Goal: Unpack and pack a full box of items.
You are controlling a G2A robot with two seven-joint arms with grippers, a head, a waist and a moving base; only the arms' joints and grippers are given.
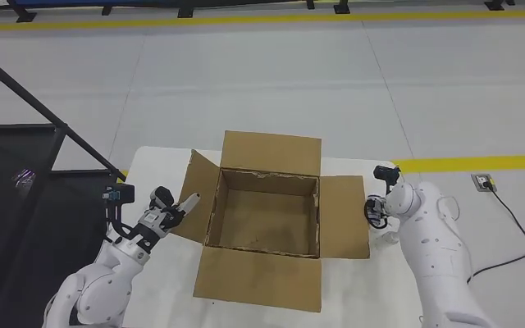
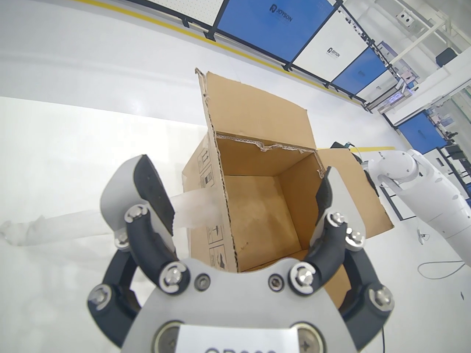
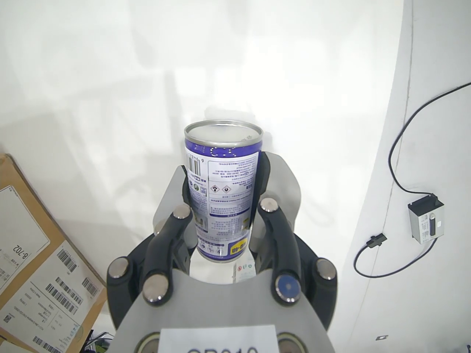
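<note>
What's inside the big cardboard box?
The cardboard box shows its bare brown floor and inner walls, with no items on them. The floor strip right behind the near wall is hidden from above.

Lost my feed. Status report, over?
Left hand open beside open brown cardboard box. Right hand shut on blue-and-white metal spray can. Nothing blocking the box.

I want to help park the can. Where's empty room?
Inside the box, its floor is bare. Bare table also lies beyond the held can, past the box's right flap. The left side is crowded: plastic film and the left gripper.
</note>
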